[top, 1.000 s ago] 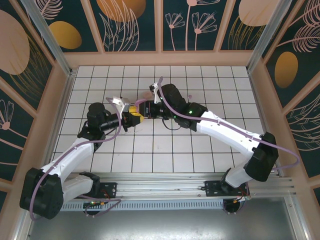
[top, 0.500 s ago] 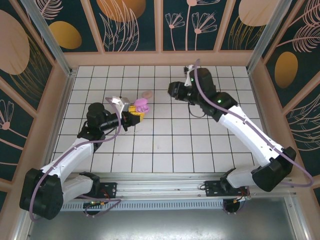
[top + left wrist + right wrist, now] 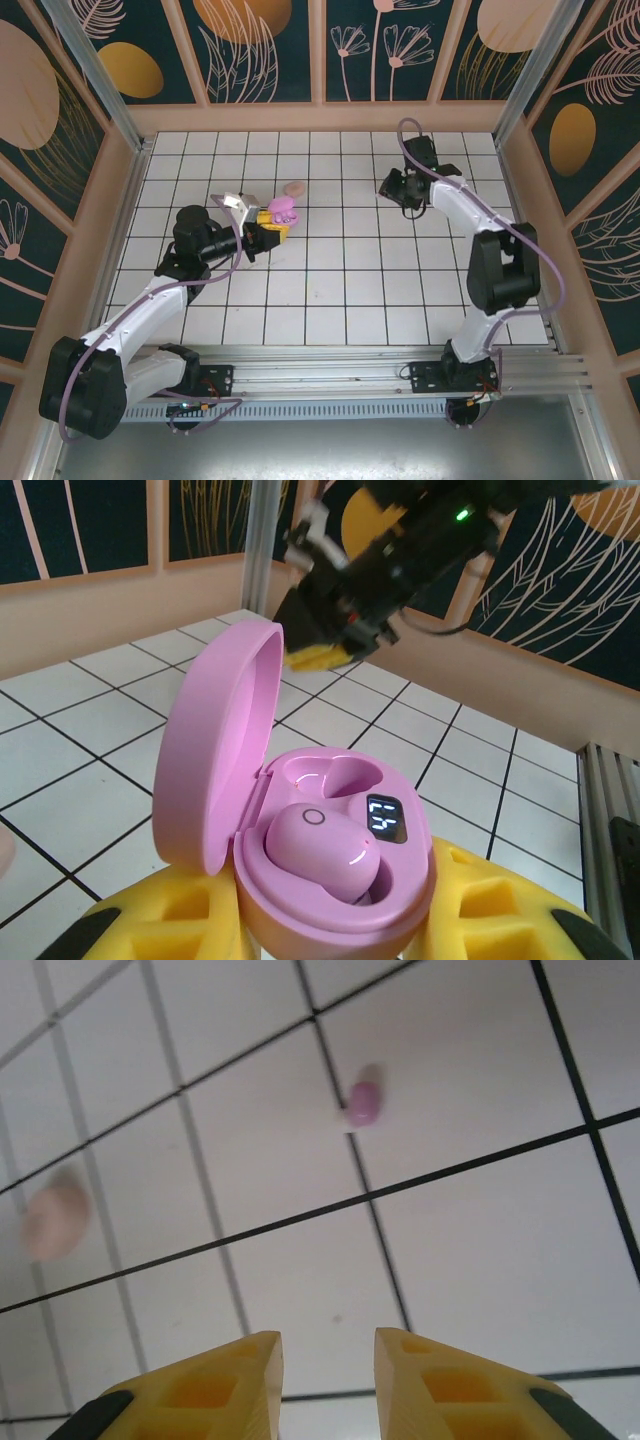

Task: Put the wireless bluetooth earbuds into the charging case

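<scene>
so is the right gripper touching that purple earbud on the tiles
Apart. Right wrist view shows bare tile between the right gripper and the purple earbud.

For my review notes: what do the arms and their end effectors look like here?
The left arm and right arm have white links with black joint housings, each trailed by a lilac cable. The right end effector has yellow fingers with recessed pockets and dark bases; the left end effector is yellow too.

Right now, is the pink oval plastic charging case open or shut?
Open. The pink oval plastic charging case has its lid swung up, showing one pink earbud seated and the other socket empty.
</scene>
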Robot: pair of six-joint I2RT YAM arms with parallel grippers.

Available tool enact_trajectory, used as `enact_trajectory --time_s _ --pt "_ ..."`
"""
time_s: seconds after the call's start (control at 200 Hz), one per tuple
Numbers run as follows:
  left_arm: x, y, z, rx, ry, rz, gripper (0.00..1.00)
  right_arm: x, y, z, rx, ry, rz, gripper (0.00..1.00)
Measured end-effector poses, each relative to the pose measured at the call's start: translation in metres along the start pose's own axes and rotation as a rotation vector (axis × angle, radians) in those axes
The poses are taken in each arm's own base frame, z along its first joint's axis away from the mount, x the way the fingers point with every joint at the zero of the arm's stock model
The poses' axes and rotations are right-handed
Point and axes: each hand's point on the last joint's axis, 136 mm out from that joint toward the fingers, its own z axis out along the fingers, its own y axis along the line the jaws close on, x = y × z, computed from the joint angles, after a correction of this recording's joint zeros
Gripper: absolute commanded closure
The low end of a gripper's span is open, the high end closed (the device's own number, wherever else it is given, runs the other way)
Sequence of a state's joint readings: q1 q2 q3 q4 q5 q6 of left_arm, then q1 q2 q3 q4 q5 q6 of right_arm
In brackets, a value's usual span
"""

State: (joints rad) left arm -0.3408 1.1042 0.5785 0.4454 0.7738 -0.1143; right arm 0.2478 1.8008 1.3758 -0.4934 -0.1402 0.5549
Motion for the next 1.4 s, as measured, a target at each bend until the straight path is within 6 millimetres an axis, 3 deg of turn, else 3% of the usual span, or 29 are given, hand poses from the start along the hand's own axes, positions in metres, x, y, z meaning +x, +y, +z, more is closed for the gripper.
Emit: enact_trajectory --time_s 0.1,0.2,0.571,0.906,1.186,1.401 --pt "0.001 0.0 0.0 -0.001 0.002 -0.004 0.91 -0.003 -0.014 0.028 0.042 0.039 0.019 0.71" --pt "0.001 0.001 0.001 -0.001 0.003 -0.006 0.91 -0.014 -0.012 0.049 0.059 0.048 0.007 0.71" --pt "0.012 0.011 0.01 -0.004 0.04 -0.045 0.91 -0.048 -0.003 0.091 0.099 0.037 -0.027 0.71" --pt "0.011 0.018 0.017 -0.002 0.052 -0.057 0.91 -0.039 -0.014 0.106 0.152 0.077 -0.032 0.71" --pt "0.016 0.02 0.019 -0.004 0.063 -0.067 0.91 -0.036 -0.011 0.112 0.152 0.087 -0.046 0.73" --pt "0.014 0.02 0.019 -0.003 0.062 -0.067 0.91 -0.033 -0.008 0.117 0.15 0.093 -0.072 0.84"
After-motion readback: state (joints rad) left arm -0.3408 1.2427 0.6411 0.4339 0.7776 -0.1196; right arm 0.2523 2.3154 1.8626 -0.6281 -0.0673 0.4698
